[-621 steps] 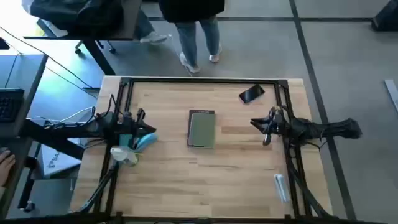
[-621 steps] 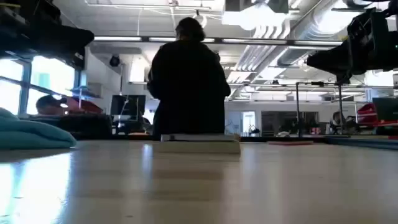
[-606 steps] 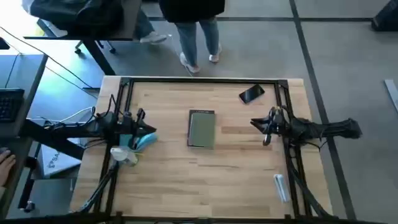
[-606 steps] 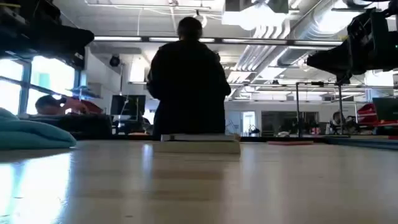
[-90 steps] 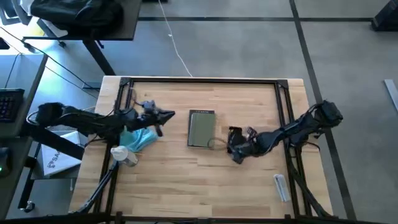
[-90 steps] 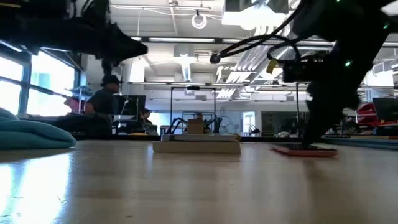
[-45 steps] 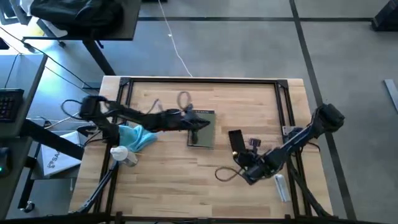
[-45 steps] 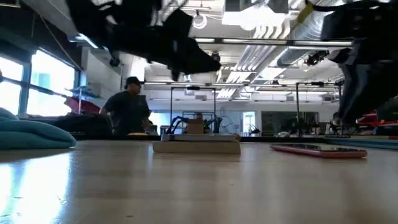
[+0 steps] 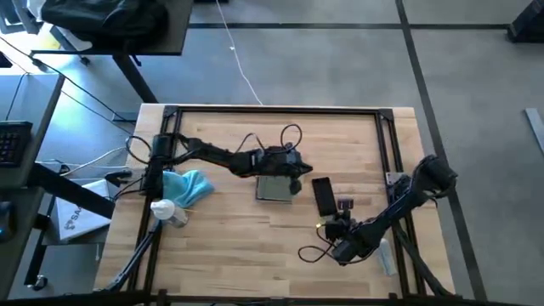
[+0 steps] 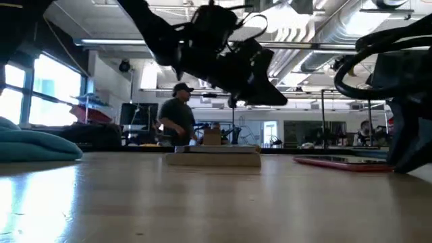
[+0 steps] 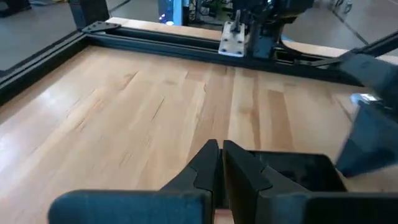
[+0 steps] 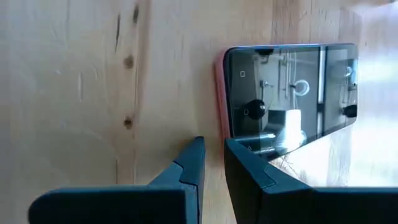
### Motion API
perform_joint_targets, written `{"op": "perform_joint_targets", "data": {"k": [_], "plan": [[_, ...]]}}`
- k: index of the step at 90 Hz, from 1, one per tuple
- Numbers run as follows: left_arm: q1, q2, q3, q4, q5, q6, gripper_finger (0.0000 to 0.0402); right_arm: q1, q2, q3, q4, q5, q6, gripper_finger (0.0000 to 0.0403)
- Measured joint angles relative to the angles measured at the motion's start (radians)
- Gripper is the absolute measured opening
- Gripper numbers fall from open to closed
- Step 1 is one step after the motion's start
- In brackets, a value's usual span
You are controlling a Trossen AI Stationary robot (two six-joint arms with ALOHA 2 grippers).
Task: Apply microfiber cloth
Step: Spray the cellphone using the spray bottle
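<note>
One cloth (image 9: 189, 186), the light blue one, lies bunched at the left edge of the table (image 9: 238, 255), beside the white-capped spray bottle (image 9: 167, 212), and nothing is touching it. In the low view it shows as a teal heap at the far left, resting flat on the wood.

A few seconds ago the left gripper (image 9: 296, 170) was close to the cloth; now the left arm has stretched well away from it and hangs above the grey-green tablet (image 9: 274, 187) in the middle of the table, raised clear of it in the low view. Its fingers are pressed together and empty (the wrist view shows them meeting with the phone just ahead). So the cloth has been left behind, and the wiping step looks not yet begun.

The right arm has also moved: it has swung down toward the near right of the table, and the right gripper (image 12: 210, 163) now sits low, just beside the short edge of the pink phone (image 12: 286, 87), its fingers nearly closed with a thin gap and nothing between them. The phone has shifted from the far right corner to just right of the tablet.

My guess is that one arm must go back for the cloth.
</note>
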Motion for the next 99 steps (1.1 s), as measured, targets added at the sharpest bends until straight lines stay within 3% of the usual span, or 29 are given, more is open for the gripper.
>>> {"op": "perform_joint_targets", "data": {"k": [22, 36, 63, 76, 99], "plan": [[-0.001, 0.151, 0.205, -0.148, 0.010, 0.030, 0.0007, -0.003, -0.010, -0.002, 0.015, -0.015, 0.007, 0.0036], [0.002, 0.201, 0.266, -0.149, -0.003, 0.031, 0.0007, -0.005, -0.012, -0.002, 0.023, -0.012, 0.019, 0.0079], [0.006, 0.217, 0.270, -0.178, -0.088, 0.044, 0.0007, -0.031, -0.012, -0.002, 0.030, 0.071, -0.027, 0.0170], [0.006, 0.217, 0.270, -0.185, -0.092, 0.092, 0.0007, -0.058, -0.011, -0.002, 0.037, 0.126, -0.070, 0.0176], [0.006, 0.239, 0.270, -0.223, -0.092, 0.083, 0.0007, -0.103, -0.011, -0.002, 0.061, 0.122, -0.162, 0.0177]]}}
